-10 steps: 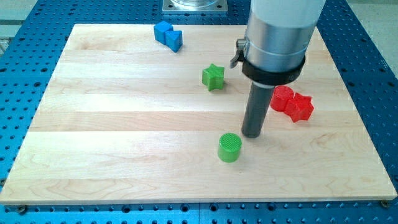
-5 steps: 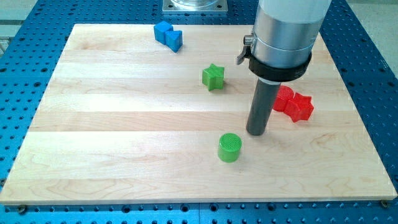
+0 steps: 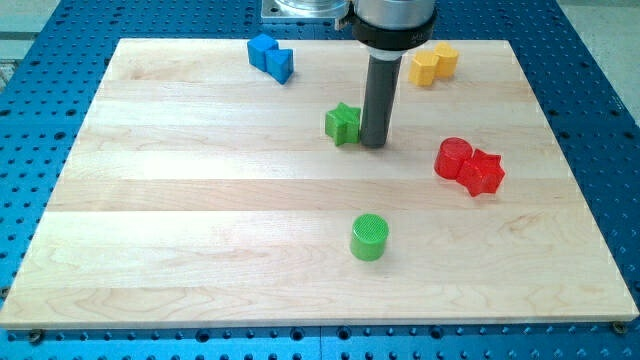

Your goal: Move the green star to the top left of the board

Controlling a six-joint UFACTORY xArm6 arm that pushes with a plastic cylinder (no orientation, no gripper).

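Green star (image 3: 342, 123) sits just left of my tip (image 3: 374, 144), at the view's upper middle of the board (image 3: 200, 190). Tip looks to be touching the star's right side or a hair off it; can't tell which. Rod comes straight down from the arm at the view's top centre and partly hides the star's right edge. No claw on this arm, only the rod, so nothing is grasped or clenched; the tip just rests on the wood beside the star.

Star is well short of the top left corner. Between it and that corner lie the blue blocks.

Counts:
- green: two. The star, plus one green cylinder (image 3: 369, 237) at the view's lower middle, well below the tip.
- blue: two blocks (image 3: 271, 56) touching each other near the top edge, left of centre; shapes look like cubes or wedges, hard to tell.
- yellow: looks like two pieces (image 3: 434, 63) pressed together near the top edge, right of the rod; exact shapes unclear.
- red: two. A red cylinder (image 3: 453, 157) and a red star (image 3: 482, 172), touching, on the view's right, well apart from the tip.

Board is pale wood lying on a blue perforated table (image 3: 600, 120). Grey metal base plate (image 3: 300, 10) shows at the view's top, behind the board.
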